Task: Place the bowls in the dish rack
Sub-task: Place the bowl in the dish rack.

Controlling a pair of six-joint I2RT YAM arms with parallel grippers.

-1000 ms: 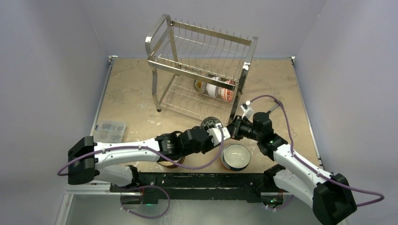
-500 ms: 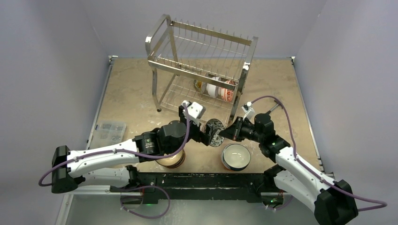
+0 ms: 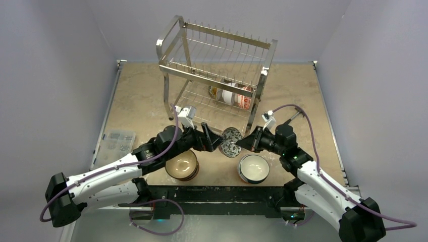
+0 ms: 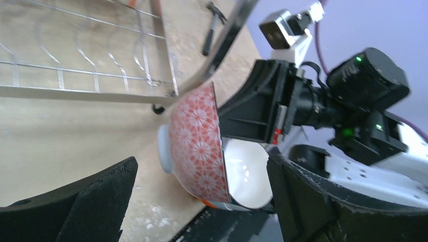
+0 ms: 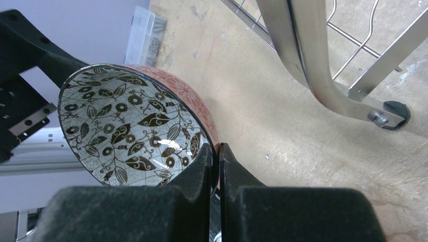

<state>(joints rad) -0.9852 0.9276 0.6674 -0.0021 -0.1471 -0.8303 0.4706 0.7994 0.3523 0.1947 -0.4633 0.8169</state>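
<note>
A red-patterned bowl [image 3: 231, 142] with a black floral inside [image 5: 126, 121] hangs on edge in front of the dish rack [image 3: 217, 75]. My right gripper [image 3: 242, 143] is shut on its rim [image 5: 218, 151]. My left gripper [image 3: 214, 140] stands open just left of the bowl. In the left wrist view the bowl's red outside [image 4: 197, 146] shows between the wide-apart fingers [image 4: 303, 196], touching neither. Two or three bowls [image 3: 232, 94] stand on edge in the rack's lower tier. A tan bowl [image 3: 181, 165] and a white bowl [image 3: 253, 168] sit upright at the near edge.
A clear plastic box [image 3: 117, 142] of small parts lies at the near left. The rack's chrome leg [image 5: 313, 65] and foot stand close to the right of the held bowl. Grey walls close in the table on three sides.
My left gripper has opened, let go of the red-patterned bowl and drawn back to the left. My right gripper keeps the bowl, held in almost the same place.
</note>
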